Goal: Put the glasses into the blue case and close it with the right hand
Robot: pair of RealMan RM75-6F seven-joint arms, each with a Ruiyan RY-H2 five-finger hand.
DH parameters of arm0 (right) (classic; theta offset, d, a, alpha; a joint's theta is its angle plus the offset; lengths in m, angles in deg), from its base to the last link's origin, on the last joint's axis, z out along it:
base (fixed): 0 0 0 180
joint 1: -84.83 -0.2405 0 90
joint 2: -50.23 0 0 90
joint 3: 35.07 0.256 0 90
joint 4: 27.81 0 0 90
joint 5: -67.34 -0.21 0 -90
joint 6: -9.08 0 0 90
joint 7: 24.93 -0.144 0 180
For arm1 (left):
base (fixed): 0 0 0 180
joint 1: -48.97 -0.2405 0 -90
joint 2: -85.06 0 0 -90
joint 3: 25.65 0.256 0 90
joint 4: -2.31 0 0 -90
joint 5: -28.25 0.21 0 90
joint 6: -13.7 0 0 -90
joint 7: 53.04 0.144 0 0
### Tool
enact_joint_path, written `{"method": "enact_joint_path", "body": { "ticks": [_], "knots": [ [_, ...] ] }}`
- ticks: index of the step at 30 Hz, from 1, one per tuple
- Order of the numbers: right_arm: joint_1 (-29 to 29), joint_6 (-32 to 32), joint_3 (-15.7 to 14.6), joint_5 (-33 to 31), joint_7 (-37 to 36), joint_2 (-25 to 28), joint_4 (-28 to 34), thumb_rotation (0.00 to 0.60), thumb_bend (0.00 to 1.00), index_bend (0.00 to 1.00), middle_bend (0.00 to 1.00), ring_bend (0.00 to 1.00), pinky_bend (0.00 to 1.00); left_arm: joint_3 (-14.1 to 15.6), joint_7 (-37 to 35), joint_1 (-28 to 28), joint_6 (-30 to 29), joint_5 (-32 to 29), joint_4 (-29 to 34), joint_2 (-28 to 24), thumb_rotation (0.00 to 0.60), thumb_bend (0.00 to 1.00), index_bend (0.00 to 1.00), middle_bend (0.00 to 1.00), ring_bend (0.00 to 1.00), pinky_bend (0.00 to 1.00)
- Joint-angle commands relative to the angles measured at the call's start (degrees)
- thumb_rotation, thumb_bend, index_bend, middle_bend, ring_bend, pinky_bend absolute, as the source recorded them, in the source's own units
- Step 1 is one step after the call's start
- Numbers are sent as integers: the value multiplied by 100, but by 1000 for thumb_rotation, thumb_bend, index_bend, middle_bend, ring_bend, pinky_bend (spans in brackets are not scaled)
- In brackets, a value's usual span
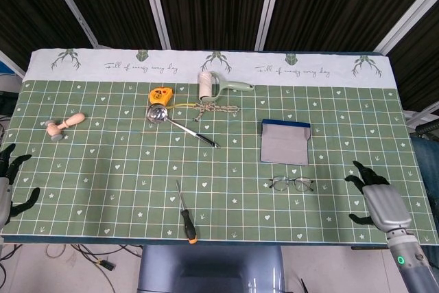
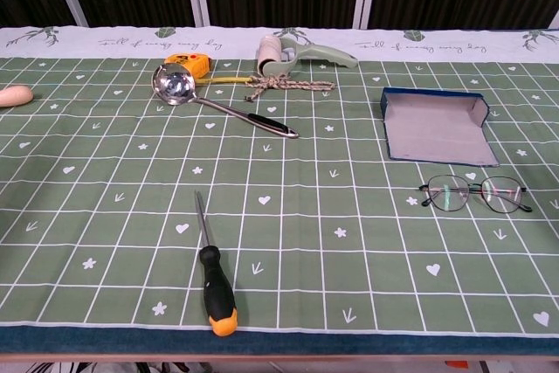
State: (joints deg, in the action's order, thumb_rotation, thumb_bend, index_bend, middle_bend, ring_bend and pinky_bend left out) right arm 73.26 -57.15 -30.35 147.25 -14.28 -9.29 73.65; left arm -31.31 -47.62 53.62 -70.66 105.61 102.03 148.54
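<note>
Right hand [image 1: 378, 200]: at the table's near right edge, fingers spread, holding nothing. I have started the reach.

Left hand [image 1: 10, 183]: at the near left edge, fingers apart, empty, well away from everything the task needs.

Glasses [image 1: 291, 183]: on the mat, lenses upright-facing, arms apparently folded; to the left of my right hand and slightly farther out, not touching it.

Case [image 1: 285, 143]: blue, lying open with its grey lining up, just beyond the glasses from my right hand, a small gap between the two.

Other stock, all far left of my right hand: screwdriver [image 1: 186, 215], ladle [image 1: 177, 123], tape measure [image 1: 160, 93], lint roller [image 1: 218, 84], knotted cord [image 1: 215, 109], wooden tool [image 1: 64, 125].

Progress: none done, by my judgement. Remaining: pick up the glasses, lay them in the case, fold the lid shut with my right hand.
</note>
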Motion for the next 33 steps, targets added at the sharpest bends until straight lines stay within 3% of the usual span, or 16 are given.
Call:
{"method": "enact_joint_path", "body": {
  "ticks": [1, 9, 19, 24, 33],
  "knots": [
    [-769, 1026, 335, -738, -48, -143, -49, 600, 104, 322, 78, 128, 258, -3, -11, 0, 7, -11, 8, -10, 600, 307, 184, 0, 0, 0],
    [-1552, 1834, 593, -1686, 366, -728, -455, 600, 116, 347, 78, 127, 258, -7, -17, 13, 60, -62, 28, -38, 600, 312, 187, 0, 0, 0],
    [-2215, 1464, 661, -3199, 1570, -1966, -887, 600, 273, 442, 80, 128, 258, -5, -47, 22, 98, -88, 57, -79, 600, 312, 187, 0, 0, 0],
    [-2286, 1194, 596, -3403, 1727, -2315, -996, 600, 276, 489, 84, 128, 258, -3, -74, 23, 109, -92, 64, -94, 600, 312, 187, 0, 0, 0],
    [-2247, 811, 446, -3202, 1761, -2613, -1293, 600, 316, 564, 86, 129, 258, 0, -115, 23, 112, -85, 56, -111, 600, 312, 188, 0, 0, 0]
  ]
}}
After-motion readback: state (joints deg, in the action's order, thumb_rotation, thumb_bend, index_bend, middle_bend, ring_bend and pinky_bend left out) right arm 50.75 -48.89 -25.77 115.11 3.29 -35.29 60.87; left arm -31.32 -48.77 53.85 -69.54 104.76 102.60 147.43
